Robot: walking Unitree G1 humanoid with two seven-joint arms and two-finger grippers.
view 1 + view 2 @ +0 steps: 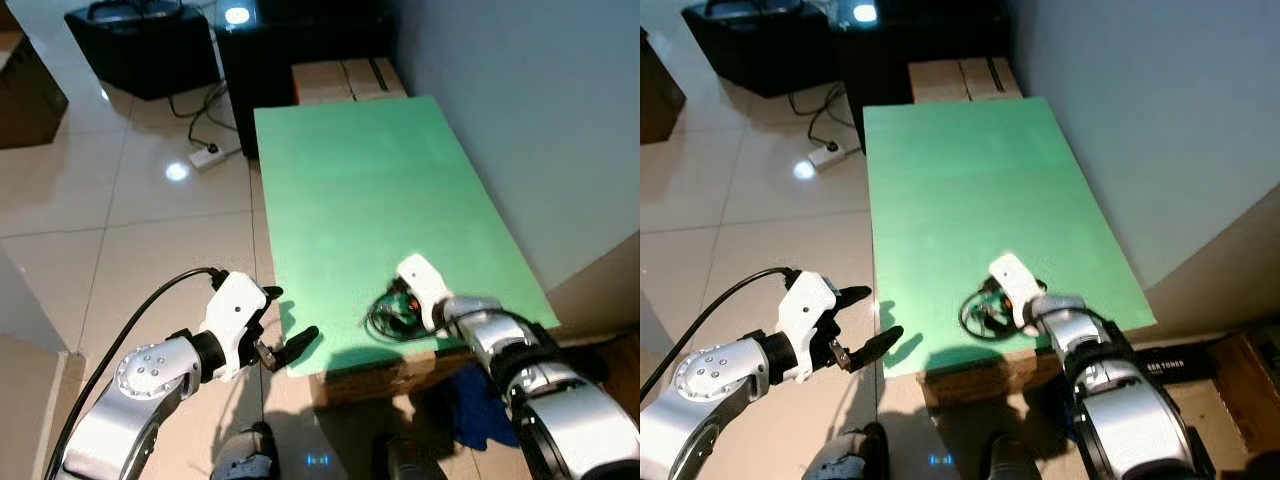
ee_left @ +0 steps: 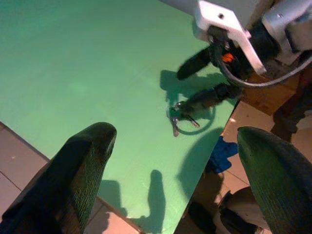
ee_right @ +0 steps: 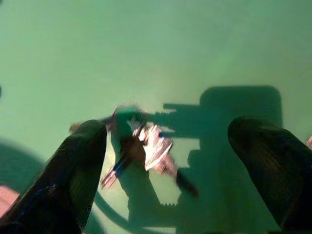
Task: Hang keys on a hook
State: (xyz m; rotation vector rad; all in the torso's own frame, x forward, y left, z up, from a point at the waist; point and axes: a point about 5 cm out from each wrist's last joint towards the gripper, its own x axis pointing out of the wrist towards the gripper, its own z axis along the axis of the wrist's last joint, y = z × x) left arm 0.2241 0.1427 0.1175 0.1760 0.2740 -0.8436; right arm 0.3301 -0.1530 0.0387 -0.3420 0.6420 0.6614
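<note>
A small bunch of keys (image 3: 141, 144) on a ring with a green tag lies on the green table (image 1: 370, 180), near its front edge. My right gripper (image 2: 202, 80) hovers just over them, open, with the keys (image 2: 176, 119) between its two black fingers and closer to one fingertip. I cannot tell whether that fingertip touches them. In the eye views the right wrist's white housing and a black cable loop hide most of the keys. My left gripper (image 1: 288, 320) is open and holds nothing, off the table's front left corner above the floor.
A grey wall runs along the table's right side. Cardboard boxes (image 1: 345, 80) stand at its far end, beside dark furniture. A white power strip (image 1: 205, 155) with its cord lies on the tiled floor to the left. Something blue (image 1: 480, 405) lies under the table's front.
</note>
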